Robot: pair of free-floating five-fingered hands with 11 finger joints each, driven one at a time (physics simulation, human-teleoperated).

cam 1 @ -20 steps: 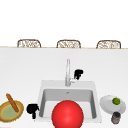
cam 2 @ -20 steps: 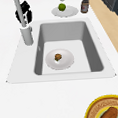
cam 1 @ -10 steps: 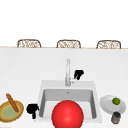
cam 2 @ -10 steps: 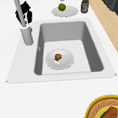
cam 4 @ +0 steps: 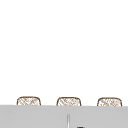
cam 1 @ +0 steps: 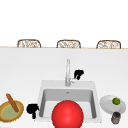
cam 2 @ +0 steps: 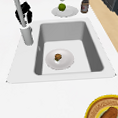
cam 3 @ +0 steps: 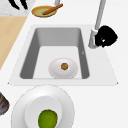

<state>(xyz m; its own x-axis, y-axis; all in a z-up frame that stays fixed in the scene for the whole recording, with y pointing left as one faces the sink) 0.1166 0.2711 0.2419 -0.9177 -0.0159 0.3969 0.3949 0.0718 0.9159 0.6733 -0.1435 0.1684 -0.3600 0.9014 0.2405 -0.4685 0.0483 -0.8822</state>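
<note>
The right hand (cam 1: 78, 74) sits just beside the faucet (cam 1: 67, 72), at its handle side near the base; its fingers appear curled toward the faucet, but whether they actually grip the handle cannot be told from the front or side views (cam 3: 106, 37). The left hand (cam 1: 32, 109) hangs over the counter (cam 1: 25, 75) at the front left corner of the sink (cam 1: 43, 86), fingers curled and holding nothing, between the sink and a yellow-rimmed plate (cam 1: 10, 111). Inside the sink lies a white plate (cam 2: 59, 59) with a small brown item, well apart from both hands.
</note>
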